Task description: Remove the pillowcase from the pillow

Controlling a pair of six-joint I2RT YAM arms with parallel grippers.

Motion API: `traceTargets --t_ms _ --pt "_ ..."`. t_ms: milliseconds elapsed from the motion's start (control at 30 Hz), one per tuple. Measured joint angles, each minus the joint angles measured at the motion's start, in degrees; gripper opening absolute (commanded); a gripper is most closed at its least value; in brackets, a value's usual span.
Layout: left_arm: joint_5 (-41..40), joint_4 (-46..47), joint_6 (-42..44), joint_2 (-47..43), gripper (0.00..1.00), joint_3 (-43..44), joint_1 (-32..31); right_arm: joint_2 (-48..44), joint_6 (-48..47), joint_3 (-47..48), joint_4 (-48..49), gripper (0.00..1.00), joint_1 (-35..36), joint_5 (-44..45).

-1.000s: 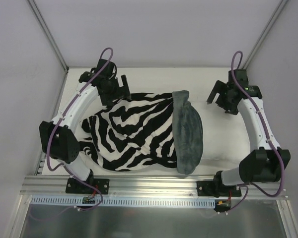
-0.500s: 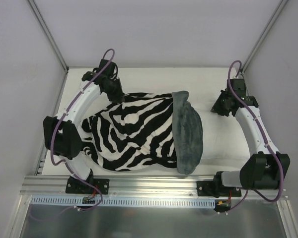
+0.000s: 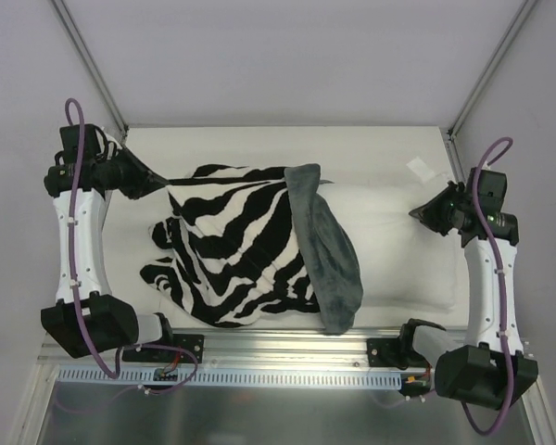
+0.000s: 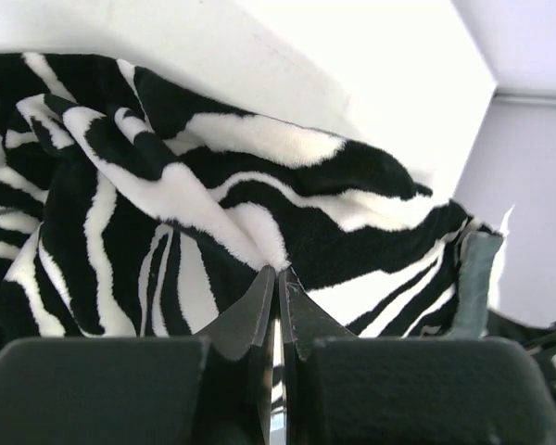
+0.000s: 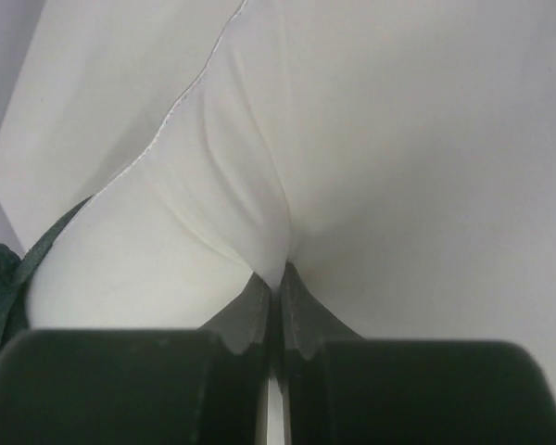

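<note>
**Q:** What is held at this step, and where is the work located?

**A:** The left gripper [image 4: 276,278] is closed on a small pinch of the case [image 3: 227,241] at its far-left corner. The case is drawn taut toward the left edge of the table [image 3: 259,141]. Its grey fold [image 3: 326,255] is bunched around the middle of the pillow [image 3: 403,250]. The right half of the pillow is bared. The right gripper [image 5: 278,276] is closed on a pleat of the white fabric.

**Q:** What faults are to be expected?

**A:** On the left, only a little plush is held. Slip is likely if the pull is increased while the fold binds on the pillow. At the fold, jamming is to be expected if the case is drawn from one corner only. On the right, the thin pleat may be lost, and the pillow would then be dragged along with the case.

**Q:** What is changed against the earlier frames?

**A:** Both arms are swung outward. The left gripper is moved from the top of the case to the left edge of the table. The fold is shifted leftward. More of the pillow is exposed on the right.
</note>
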Motion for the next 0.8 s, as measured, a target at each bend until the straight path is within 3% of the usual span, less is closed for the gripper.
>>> traceTargets --t_ms 100,200,367,400,433,467,500,567,800 --pt "2.71 -2.56 0.09 0.74 0.00 1.66 3.91 -3.28 0.76 0.02 -2.12 0.01 -1.90 -1.29" --pt "0.28 -0.96 0.09 2.67 0.00 5.62 6.62 -5.73 0.59 0.33 -3.48 0.01 -3.89 2.58" --pt "-1.31 1.55 0.22 9.05 0.03 11.78 6.88 -3.54 0.61 2.08 -3.23 0.01 -5.53 6.69" --pt "-1.29 1.95 0.50 10.34 0.10 12.15 6.43 -2.51 0.61 2.19 -3.08 0.09 -5.53 6.69" --pt "-1.38 2.03 0.94 11.37 0.19 12.15 5.64 -1.81 0.59 2.21 -2.86 0.26 -5.53 6.64" --pt "-1.66 1.86 1.68 12.02 0.51 12.15 4.61 -1.09 0.59 2.21 -2.73 0.65 -5.53 6.64" --pt "-1.97 1.92 2.69 12.24 0.65 11.85 3.23 -0.83 0.59 2.21 -2.54 0.80 -5.53 6.69" --pt "-2.38 1.75 4.04 11.52 0.89 10.80 -0.15 -1.42 -0.37 2.32 -1.92 0.99 -5.55 6.78" --pt "-8.44 2.75 9.38 -0.92 0.98 -5.75 -20.06 -8.63 -4.52 3.76 -5.07 0.96 -5.53 7.50"
